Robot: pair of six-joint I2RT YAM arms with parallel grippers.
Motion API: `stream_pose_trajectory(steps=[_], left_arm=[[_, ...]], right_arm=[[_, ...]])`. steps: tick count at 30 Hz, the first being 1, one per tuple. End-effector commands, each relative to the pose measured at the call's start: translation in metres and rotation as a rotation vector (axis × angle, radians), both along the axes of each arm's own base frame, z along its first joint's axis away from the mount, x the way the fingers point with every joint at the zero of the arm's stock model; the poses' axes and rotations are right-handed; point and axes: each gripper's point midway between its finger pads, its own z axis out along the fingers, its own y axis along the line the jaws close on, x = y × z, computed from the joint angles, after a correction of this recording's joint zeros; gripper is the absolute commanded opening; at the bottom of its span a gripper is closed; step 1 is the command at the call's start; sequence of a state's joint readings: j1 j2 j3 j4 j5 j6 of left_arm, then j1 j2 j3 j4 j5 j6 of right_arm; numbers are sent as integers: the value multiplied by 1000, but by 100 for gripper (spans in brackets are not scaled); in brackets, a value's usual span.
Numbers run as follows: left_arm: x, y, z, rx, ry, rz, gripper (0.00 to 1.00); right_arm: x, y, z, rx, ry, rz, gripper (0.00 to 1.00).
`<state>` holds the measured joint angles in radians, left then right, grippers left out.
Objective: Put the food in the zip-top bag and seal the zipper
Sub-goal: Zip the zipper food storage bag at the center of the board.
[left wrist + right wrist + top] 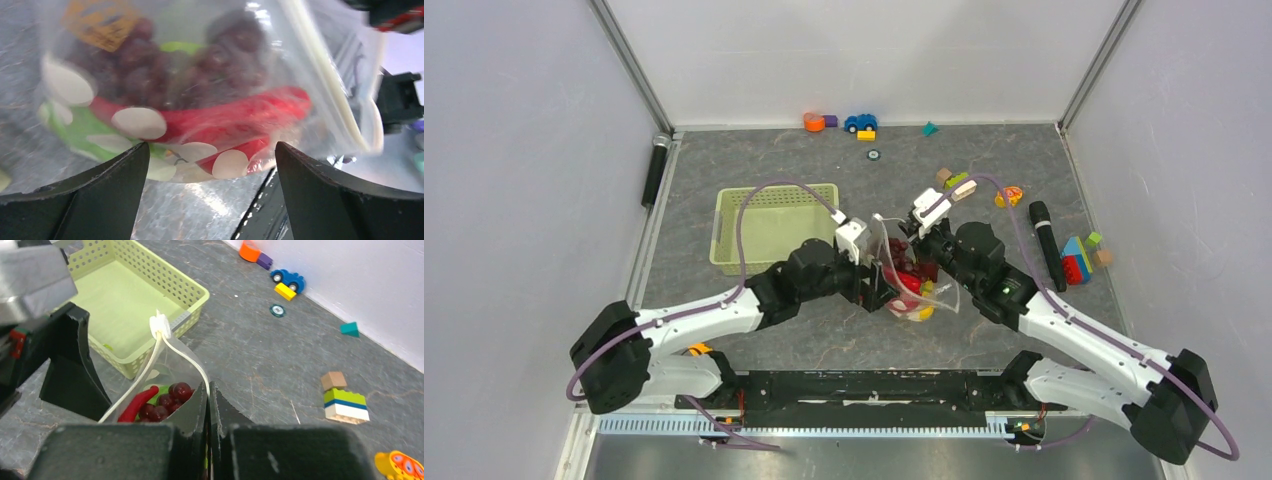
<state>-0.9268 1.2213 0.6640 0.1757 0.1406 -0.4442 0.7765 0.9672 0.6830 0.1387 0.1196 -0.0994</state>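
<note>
Mid-table, toward the near edge: zip-top bag (911, 285) stands with mouth gaping. Left gripper (211, 148) spread wide, bag just ahead, gripping nothing. Right gripper (208, 391) clenched on the bag rim. Food (165, 67) is inside. Zipper (141, 376) unsealed, slider (160, 326) at its far end. I'd hold the rim taut, pinch the slider, run it straight along.

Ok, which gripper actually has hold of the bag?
The right gripper: it is shut on the zip-top bag at its edge. The left gripper stands wide open, gripping nothing.
</note>
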Motion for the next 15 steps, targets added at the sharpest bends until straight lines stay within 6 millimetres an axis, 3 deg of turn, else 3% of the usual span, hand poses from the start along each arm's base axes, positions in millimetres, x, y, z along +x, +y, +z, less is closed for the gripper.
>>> stream_pose_trajectory(steps=[1, 5, 8, 11, 15], left_arm=[[-18, -32, 41, -130, -107, -67, 100], [-38, -41, 53, -148, -141, -94, 100], [-44, -34, 54, -116, -160, -91, 100], [-36, -8, 54, -55, -198, -8, 100], [-15, 45, 66, 9, -304, 190, 100]], right_arm=[[3, 23, 32, 58, -78, 103, 4], [1, 38, 24, 23, -78, 201, 4], [-1, 42, 20, -4, -90, 244, 4], [-4, 41, 20, -16, -103, 275, 4], [-17, 43, 21, -23, -127, 369, 4]])
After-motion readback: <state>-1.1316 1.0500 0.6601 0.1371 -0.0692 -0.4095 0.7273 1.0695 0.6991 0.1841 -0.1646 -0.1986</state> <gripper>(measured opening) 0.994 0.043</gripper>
